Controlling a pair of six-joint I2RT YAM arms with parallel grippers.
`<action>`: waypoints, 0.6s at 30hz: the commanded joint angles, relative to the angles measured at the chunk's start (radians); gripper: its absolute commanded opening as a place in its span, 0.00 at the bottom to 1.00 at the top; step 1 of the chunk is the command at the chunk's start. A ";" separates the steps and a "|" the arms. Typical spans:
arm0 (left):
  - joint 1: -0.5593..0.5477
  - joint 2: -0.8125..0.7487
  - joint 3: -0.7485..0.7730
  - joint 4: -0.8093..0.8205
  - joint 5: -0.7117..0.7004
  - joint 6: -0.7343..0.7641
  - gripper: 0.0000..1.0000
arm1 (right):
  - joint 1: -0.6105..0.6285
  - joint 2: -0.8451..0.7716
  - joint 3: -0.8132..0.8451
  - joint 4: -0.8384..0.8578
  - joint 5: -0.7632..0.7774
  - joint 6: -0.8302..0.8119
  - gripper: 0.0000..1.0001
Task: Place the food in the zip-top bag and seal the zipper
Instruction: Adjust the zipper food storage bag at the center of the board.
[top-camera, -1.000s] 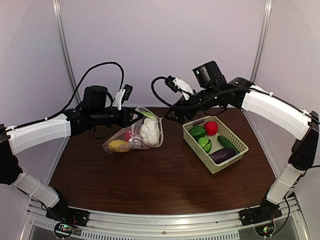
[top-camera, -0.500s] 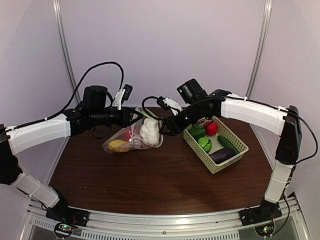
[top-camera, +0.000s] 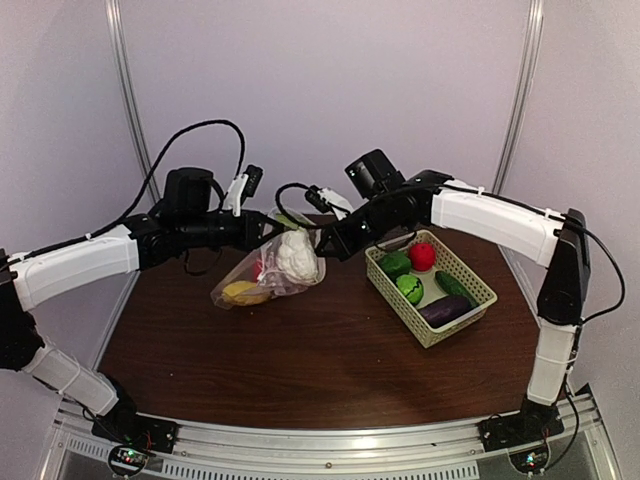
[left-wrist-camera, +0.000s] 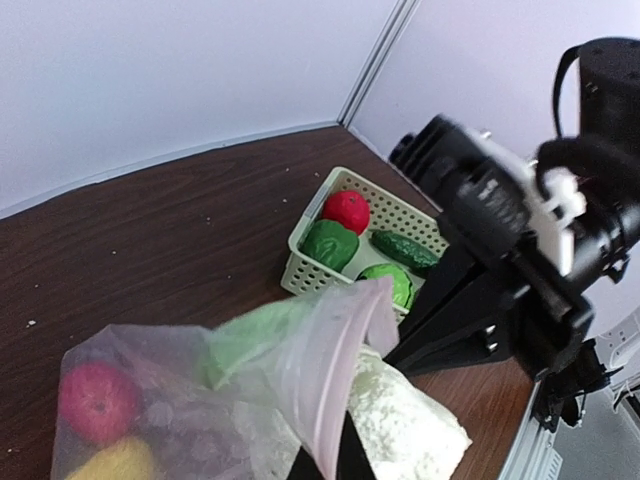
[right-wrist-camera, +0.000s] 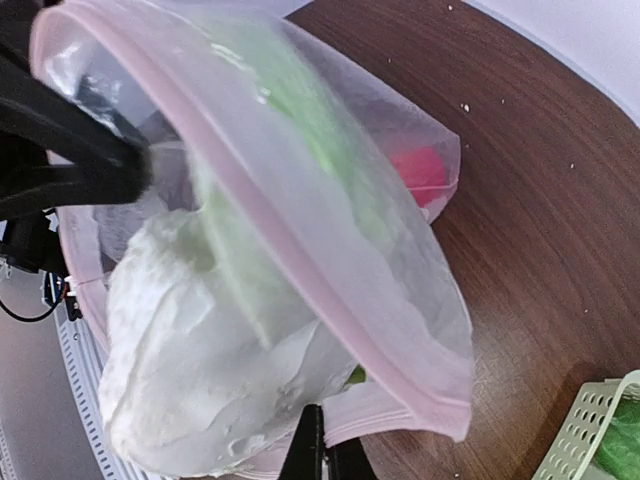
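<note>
Step in hand, by my reading: loading, with both arms busy on the bag's mouth, not on food.

zip-top bag (top-camera: 262, 275) hung tilted, its mouth facing right, over the left half of the tabletop (top-camera: 300, 370). Its lower end was at or just off the wood; could not tell which.
- Inside: cauliflower (top-camera: 295, 255) near the mouth, yellow piece (top-camera: 240, 292) at the low end, red-pink ball (left-wrist-camera: 95, 400) beside it, and something pale green under the upper film.
- zipper (right-wrist-camera: 250, 215) lay parted, one pinkish strip arched over the cauliflower and the other below it.

Not yet bagged, in the green basket (top-camera: 470, 310) on the right: eggplant (top-camera: 443, 310), cucumber (top-camera: 455, 287), two green round pieces (top-camera: 409, 288), and a red ball (top-camera: 422, 256).

Left arm reached in low and long from the left. The left tool (top-camera: 262, 232) was clenched on the bag's far rim, holding it up.

Right arm folded at the elbow and swung across to the left, clear of the basket. The right tool (top-camera: 322, 243) was at the bag's near lip. In the wrist view its fingers met tight on the lower strip, so it looked clamped there too.

Next move, as I judge it: the right tool lets go of the lip and takes hold of the bag's rim again to help lift it upright. The left holds the mouth high and wide, since the cauliflower crowds the opening. Sealing waits until the basket is empty.
</note>
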 joint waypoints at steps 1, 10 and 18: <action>0.002 0.020 0.180 -0.185 -0.098 0.074 0.00 | -0.006 -0.104 0.146 -0.026 0.029 -0.041 0.00; -0.046 -0.013 0.266 -0.247 -0.287 0.119 0.00 | -0.048 -0.080 0.219 -0.071 0.048 -0.093 0.00; -0.046 -0.026 0.277 -0.181 -0.448 0.176 0.00 | -0.049 -0.047 0.287 -0.105 0.038 -0.129 0.00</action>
